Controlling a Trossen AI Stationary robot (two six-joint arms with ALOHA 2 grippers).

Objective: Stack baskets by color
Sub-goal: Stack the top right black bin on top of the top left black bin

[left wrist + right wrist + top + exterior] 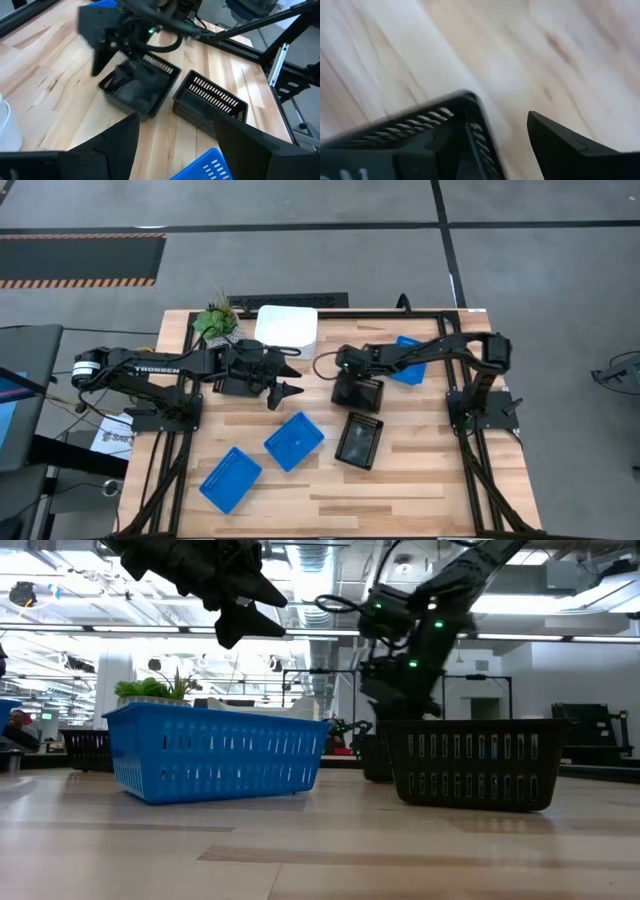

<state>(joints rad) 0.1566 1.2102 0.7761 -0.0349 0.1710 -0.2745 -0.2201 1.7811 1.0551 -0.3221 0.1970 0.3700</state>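
Note:
My right gripper hangs open, slanting down over a black slotted basket at the table's middle. In the right wrist view one finger stands outside that basket's corner wall. My left gripper waits open above the table, left of that basket and holding nothing. A second black basket rests on its base nearer the front. Two blue baskets lie at the front left. A third blue basket lies under the right arm. A white basket sits at the back. My right gripper comes at the black basket's corner from above at a slant, with the wall between its open fingers. I cannot tell whether a finger touches the wall. The basket sits flat on the table.
A small green potted plant stands at the back left beside the white basket. The black frame rails run along the table's edges. Bare wood lies at the front right.

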